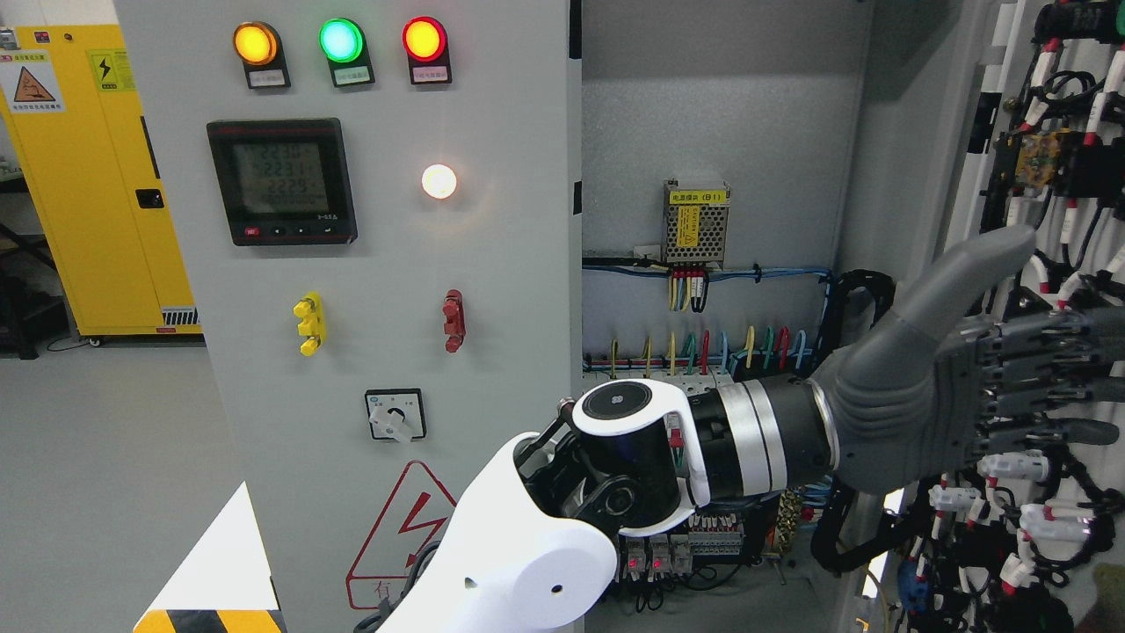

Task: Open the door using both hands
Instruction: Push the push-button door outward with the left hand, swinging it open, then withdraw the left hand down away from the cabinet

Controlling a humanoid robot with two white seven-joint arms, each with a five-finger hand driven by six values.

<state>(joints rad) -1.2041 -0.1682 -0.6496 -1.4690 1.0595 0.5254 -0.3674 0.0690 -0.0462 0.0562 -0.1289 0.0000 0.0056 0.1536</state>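
Door (1090,255) of grey metal right at the fingertips, already swung wide open, its inner side full of wires and plugs. Left hand (958,387) reaching across from the lower left, fingers (1046,352) stretched out almost straight and laid on that wired side, thumb (967,272) sticking up. Holding nothing. Hard to tell how firmly pressing.

Looks stiff and quite heavy, like a big metal sheet on hinges, so should swing slowly and not bend. Best pushed on bare metal or along the edge, not on the wires, which look easy to pull loose or snap. Smooth paint probably slippery, so a flat push beats a pinch.

Behind the wrist, open cabinet (703,132) with a small power box (696,224). Far to the left of the hand, 2nd door (395,264), shut, with 3 round lights (340,41) up top.
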